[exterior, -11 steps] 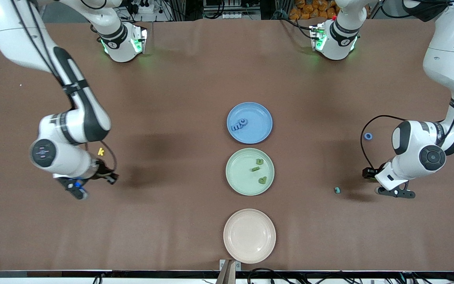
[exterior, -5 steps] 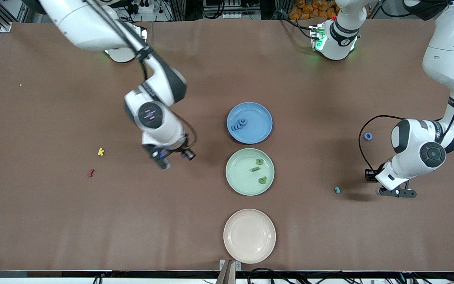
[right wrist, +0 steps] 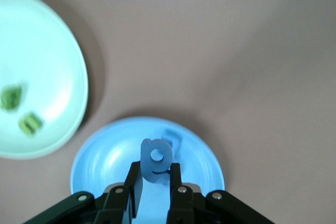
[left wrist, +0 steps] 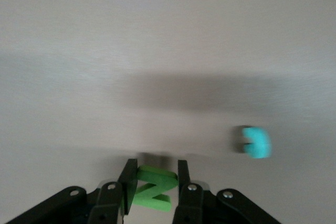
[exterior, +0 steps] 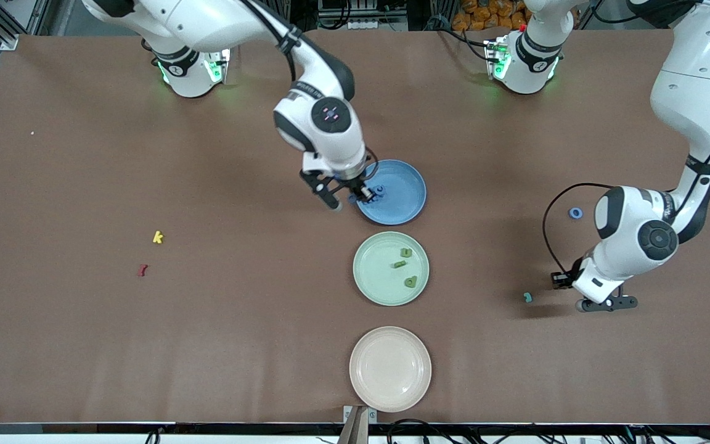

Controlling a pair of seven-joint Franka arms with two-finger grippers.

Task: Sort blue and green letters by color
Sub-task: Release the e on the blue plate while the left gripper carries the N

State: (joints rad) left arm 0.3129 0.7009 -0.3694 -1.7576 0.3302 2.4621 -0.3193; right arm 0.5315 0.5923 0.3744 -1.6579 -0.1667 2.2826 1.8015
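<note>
A blue letter is held pinched in the right claw over the blue plate at its nine o'clock edge, while a green letter is clamped in the left claw low over the worktop, a teal letter lying nearby.

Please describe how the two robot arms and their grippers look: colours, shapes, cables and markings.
Both arms have glossy white rounded shells with black joint bands and round dark end caps. The bases glow green. A black cable loops beside each wrist. The right gripper and left gripper are black, with slim jaws and silver screws.
</note>
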